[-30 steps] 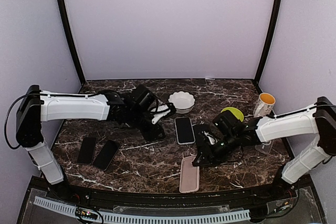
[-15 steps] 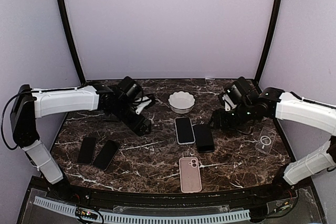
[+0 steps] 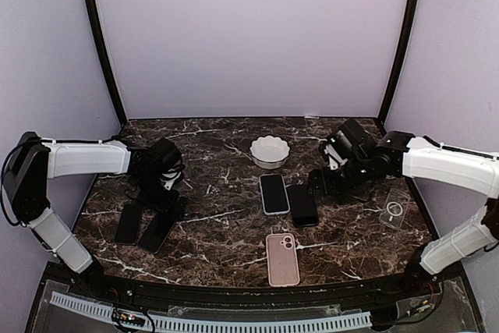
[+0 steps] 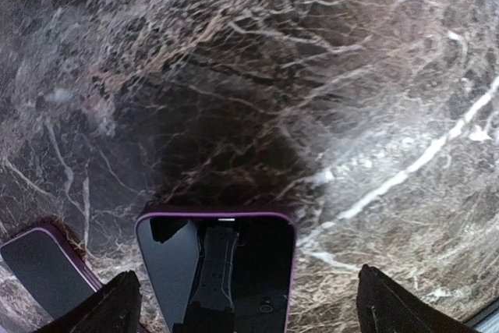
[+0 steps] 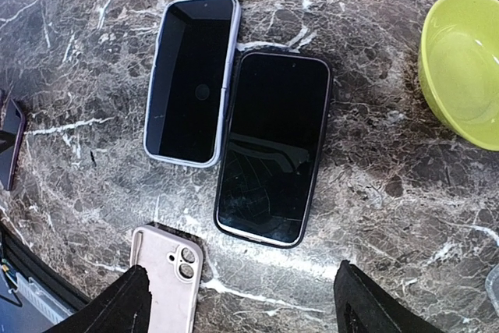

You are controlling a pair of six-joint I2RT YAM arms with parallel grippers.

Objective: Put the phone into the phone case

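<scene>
A pink phone case (image 3: 282, 259) lies open side up near the front edge, with empty camera holes. Two dark phones lie side by side at the centre: one in a light case (image 3: 274, 193) (image 5: 193, 79), one in a black case (image 3: 302, 204) (image 5: 273, 146). My right gripper (image 3: 321, 183) (image 5: 245, 302) hovers open just right of them, holding nothing. Two more dark phones lie at the left (image 3: 129, 224) (image 3: 158, 230). My left gripper (image 3: 168, 200) (image 4: 253, 306) stands open over the purple-edged one (image 4: 216, 271), apart from it.
A white bowl (image 3: 270, 150) stands at the back centre. A clear case (image 3: 395, 210) lies at the right edge. A green bowl (image 5: 460, 68) sits right of the black-cased phone. Bare marble (image 3: 218, 239) lies between the phone groups.
The left arm swung from the centre to above the left phones and opened. The right gripper let go of the pink case, pulled back to the right and opened.
</scene>
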